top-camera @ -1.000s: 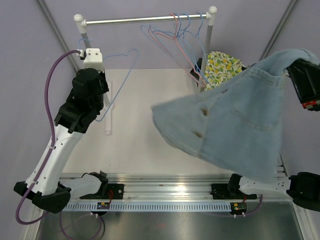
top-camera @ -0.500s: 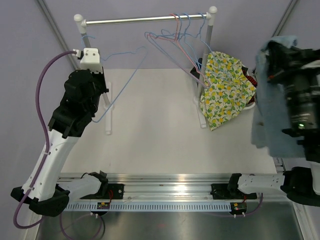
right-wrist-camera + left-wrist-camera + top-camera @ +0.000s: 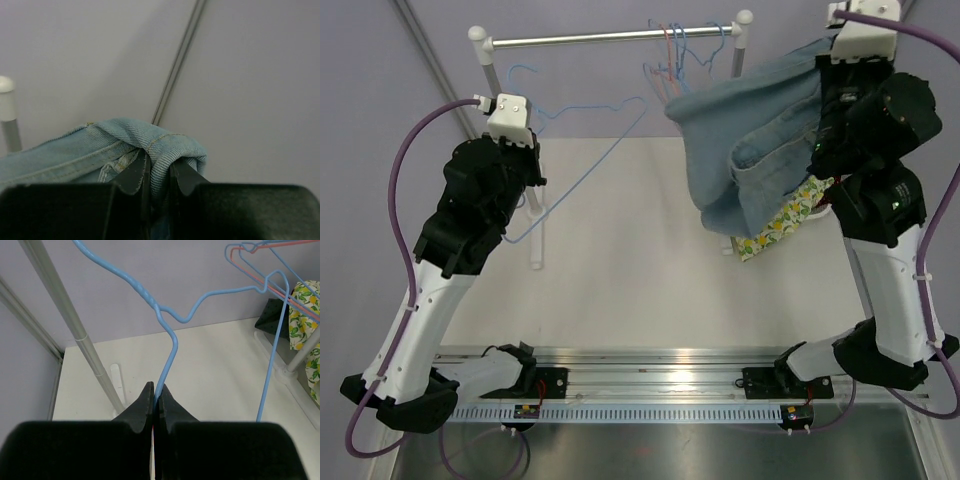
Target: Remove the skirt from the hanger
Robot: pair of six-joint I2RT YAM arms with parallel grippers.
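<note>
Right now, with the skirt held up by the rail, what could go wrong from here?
The denim skirt hangs close to the spare hangers on the rail; moving it could snag their hooks. The right gripper pinches only a fold of its edge, so the cloth may slip. The left gripper holds the blue hanger by one thin wire, which could twist.

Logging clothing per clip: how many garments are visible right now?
2. The denim skirt hangs from the right claw at the back right; a lemon-print garment peeks out beneath it. More may be hidden behind.
</note>
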